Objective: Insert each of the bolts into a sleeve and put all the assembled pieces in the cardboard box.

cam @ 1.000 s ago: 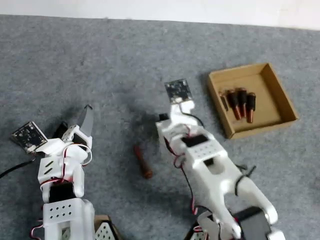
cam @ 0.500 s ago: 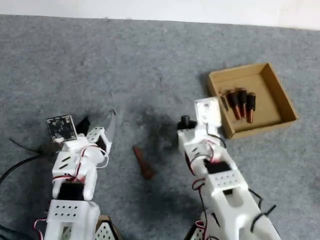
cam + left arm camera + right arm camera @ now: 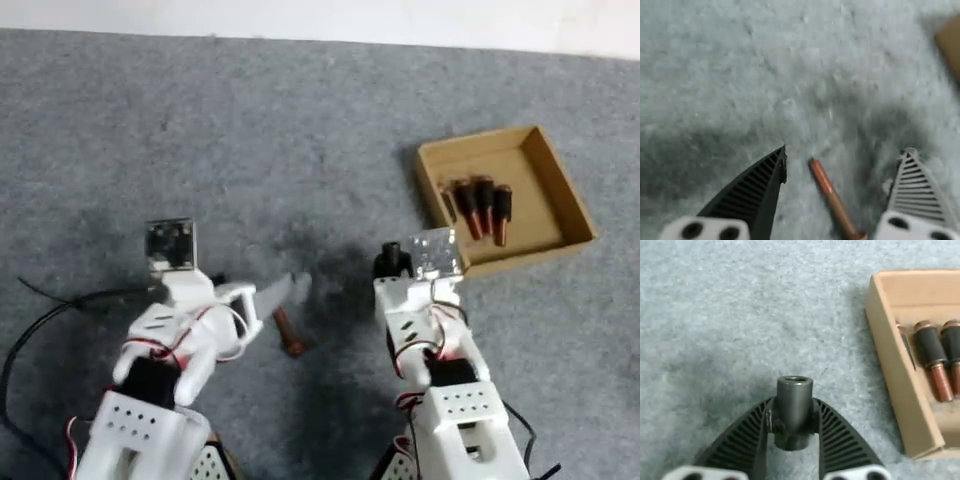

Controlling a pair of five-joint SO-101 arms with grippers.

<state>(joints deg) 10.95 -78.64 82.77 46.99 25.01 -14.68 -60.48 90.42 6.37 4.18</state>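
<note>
box (image 3: 555, 180): upper right of the frame, three assembled pieces (image 3: 482, 208) side by side inside.
bolt (image 3: 290, 338): lower centre on the carpet (image 3: 200, 130), partly under the left gripper (image 3: 285, 293).
sleeve (image 3: 392, 258): dark, at the right gripper (image 3: 393, 270), just left of the box.

A thin copper-coloured bolt (image 3: 287, 335) lies flat on the grey carpet (image 3: 200, 120), low in the middle. A short dark tube-shaped sleeve (image 3: 794, 410) stands upright, pinched between black jaws. The open brown cardboard box (image 3: 515, 165), upper right, holds three sleeved bolts (image 3: 480, 208) side by side.
</note>
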